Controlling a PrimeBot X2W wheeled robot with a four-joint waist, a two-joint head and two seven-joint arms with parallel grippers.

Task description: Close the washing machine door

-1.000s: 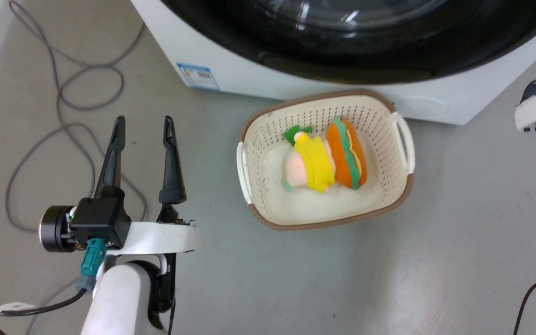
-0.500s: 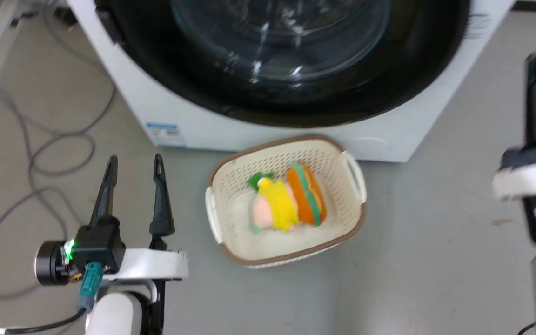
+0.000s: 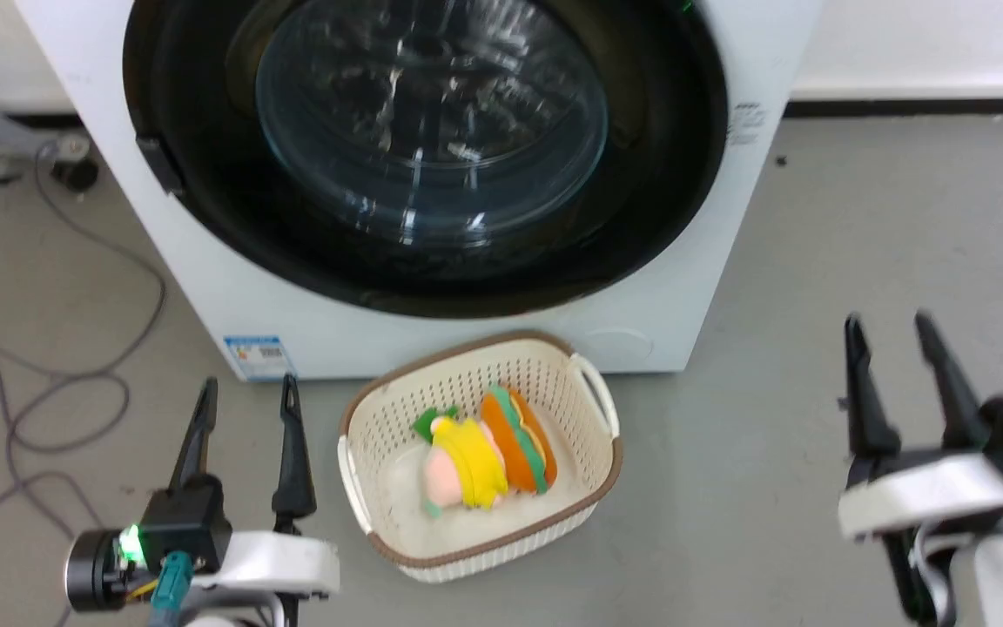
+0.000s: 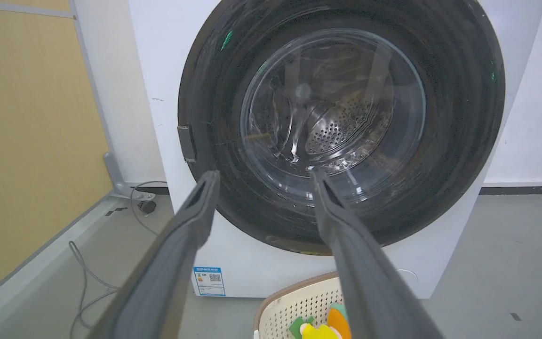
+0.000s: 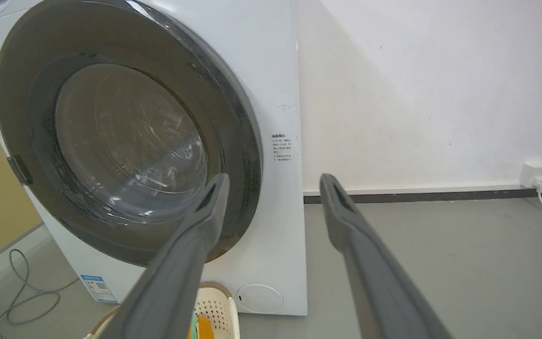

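Both open & empty, left gripper [image 3: 247,385] and right gripper [image 3: 889,320] hover low, well apart from the washing machine door [image 3: 432,131], which looks flush w/ the washing machine [image 3: 205,292] front, so closing seems done; next maybe just a check-push on rim.

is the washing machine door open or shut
Shut. The washing machine door lies flush against the white front of the washing machine, with no gap in either wrist view. Latched or not, cannot tell.

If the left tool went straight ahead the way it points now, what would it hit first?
The left tool would likely meet the round black-rimmed glass washing machine door first; depth is unclear.
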